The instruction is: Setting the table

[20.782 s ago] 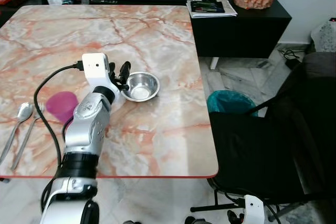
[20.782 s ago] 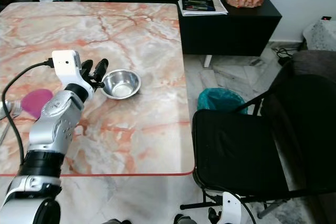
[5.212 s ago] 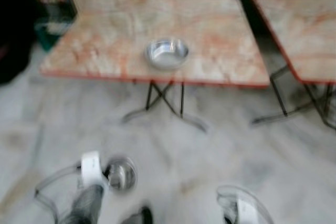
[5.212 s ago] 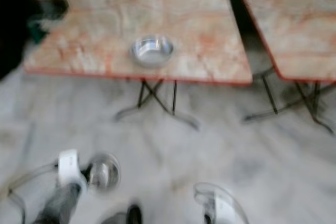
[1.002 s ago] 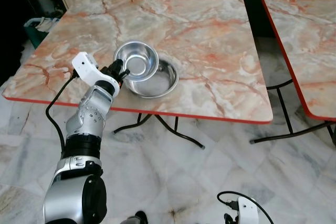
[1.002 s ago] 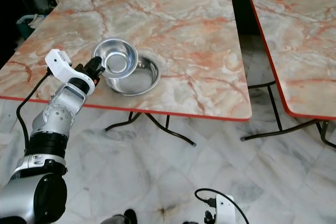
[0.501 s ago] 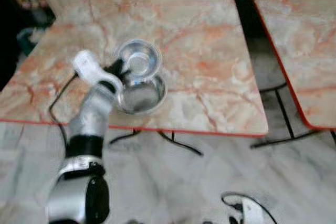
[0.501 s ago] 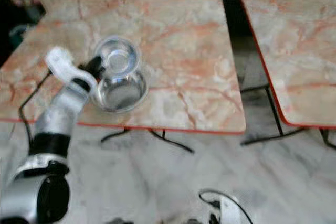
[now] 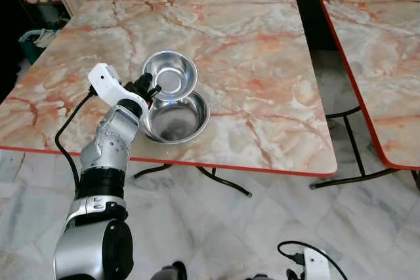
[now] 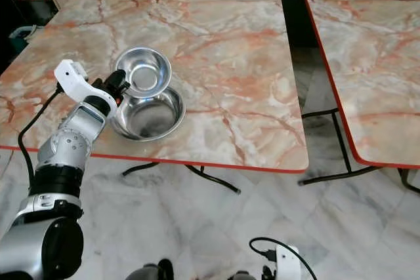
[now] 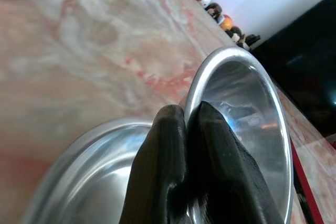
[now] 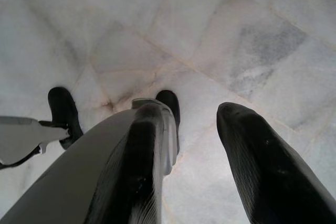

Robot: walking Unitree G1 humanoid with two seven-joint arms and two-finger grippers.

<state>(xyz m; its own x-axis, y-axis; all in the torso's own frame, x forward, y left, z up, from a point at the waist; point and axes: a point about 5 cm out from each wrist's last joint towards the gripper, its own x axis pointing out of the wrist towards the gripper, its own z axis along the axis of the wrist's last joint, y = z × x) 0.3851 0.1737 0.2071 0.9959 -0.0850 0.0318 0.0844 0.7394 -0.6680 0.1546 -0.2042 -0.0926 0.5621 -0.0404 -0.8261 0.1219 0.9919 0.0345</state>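
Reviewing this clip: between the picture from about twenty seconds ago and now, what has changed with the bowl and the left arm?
The left gripper, then beside the small steel bowl on a table with a pink cup and spoons, has gripped its rim and carried it to another marble table. It now holds it tilted over the far edge of a larger steel bowl there. The right gripper still hangs open above the floor.

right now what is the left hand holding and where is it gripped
The left hand holds the smaller round steel bowl by its near rim, one finger inside and one outside, above the larger steel bowl.
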